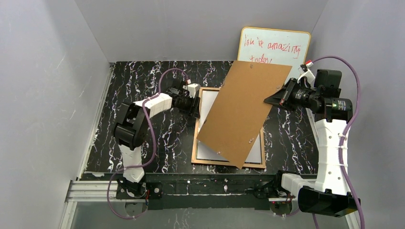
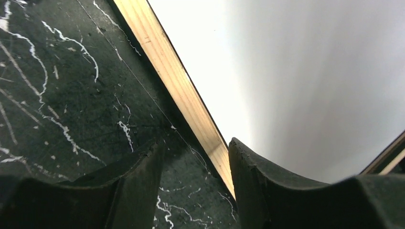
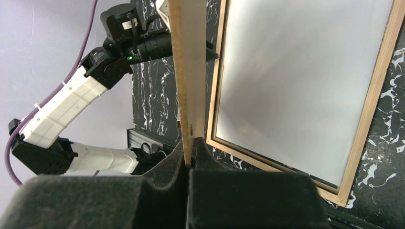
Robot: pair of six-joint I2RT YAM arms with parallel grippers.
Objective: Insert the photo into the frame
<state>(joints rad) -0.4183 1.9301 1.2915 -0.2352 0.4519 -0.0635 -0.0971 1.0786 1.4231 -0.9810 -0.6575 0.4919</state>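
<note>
Your right pincer (image 1: 268,100) clamps brown backing panel (image 1: 243,112), tilted over frame (image 1: 229,163). Frame flat on worktop (image 1: 176,138), photo (image 1: 208,102) white-side-up inside. Your left pincer (image 2: 196,148) half-spread at frame's left rail.

The only writing I could read stood in red marker on the whiteboard (image 1: 274,45), beyond my right gripper (image 1: 270,99): "amazing", after a word like "You're". The panel (image 1: 243,112) in its jaws cut off the line beneath.
</note>
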